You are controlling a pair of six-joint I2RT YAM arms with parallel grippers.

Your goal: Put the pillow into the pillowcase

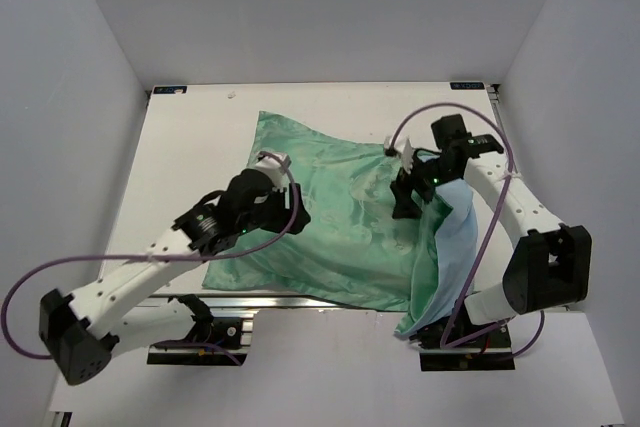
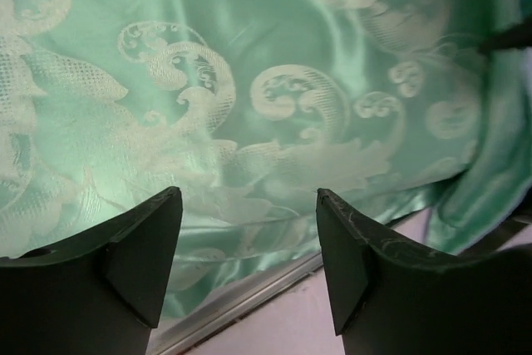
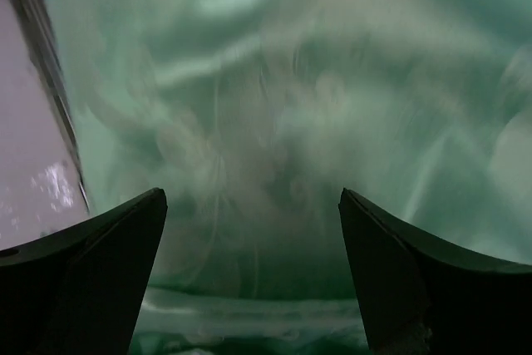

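The pillowcase (image 1: 340,167) lies spread over the middle of the table, shiny sea-green face up with a pale scroll pattern. Its matte light-blue face (image 1: 455,247) shows at the right, folded back and hanging over the near edge. The pillow is hidden; no cream foam shows in any view. My left gripper (image 1: 290,212) is over the cloth's left part, open, nothing between its fingers (image 2: 249,193); the green cloth (image 2: 249,81) lies beyond them. My right gripper (image 1: 405,202) hovers open over the cloth's right part, jaws wide (image 3: 253,193), close above blurred green cloth (image 3: 291,81).
The white table (image 1: 190,147) is boxed in by pale walls at the back and both sides. Its metal near edge (image 2: 241,301) runs just below the left fingers. A strip of table surface (image 3: 33,172) shows at the left of the right wrist view. Purple cables trail from both arms.
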